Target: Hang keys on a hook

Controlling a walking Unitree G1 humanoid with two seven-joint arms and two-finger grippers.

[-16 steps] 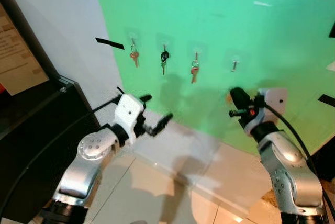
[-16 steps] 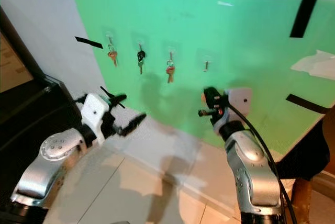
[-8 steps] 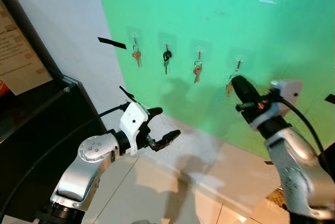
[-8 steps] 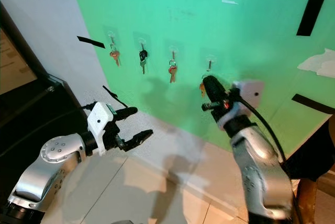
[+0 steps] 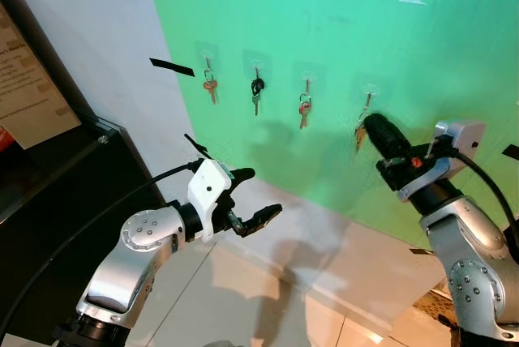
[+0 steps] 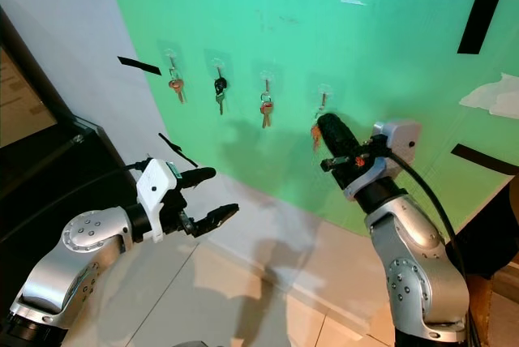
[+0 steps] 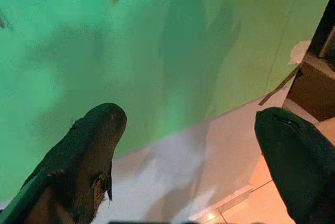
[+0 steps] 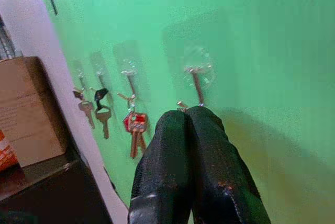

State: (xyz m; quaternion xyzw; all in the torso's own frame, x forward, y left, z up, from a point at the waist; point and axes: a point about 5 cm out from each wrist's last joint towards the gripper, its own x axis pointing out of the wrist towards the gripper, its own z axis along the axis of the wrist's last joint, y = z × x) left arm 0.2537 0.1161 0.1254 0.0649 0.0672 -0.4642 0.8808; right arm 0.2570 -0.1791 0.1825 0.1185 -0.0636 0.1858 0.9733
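Keys [image 5: 359, 135] dangle just past the tips of the right gripper [image 8: 189, 114], whose jaws are pressed together on them, right below the fourth hook [image 8: 196, 77]. Three neighbouring hooks already carry keys; looping this set on and releasing seems to remain, while the left gripper [image 5: 258, 197] idles with jaws apart.

Four clear adhesive hooks run in a row across the green wall panel [image 5: 422, 63]. A copper key [image 5: 210, 90] hangs on the leftmost, a black-headed key [image 5: 256, 90] on the next, and a red-tagged key bunch [image 5: 303, 109] on the third. The rightmost hook [image 5: 369, 97] is above the right gripper [image 5: 375, 130], which is just before the panel with a small brass key [image 5: 358, 135] at its tip. The left gripper [image 5: 255, 199] is lower and to the left, well apart from the panel. A dark cabinet [image 5: 49, 201] stands at far left, beside the panel.
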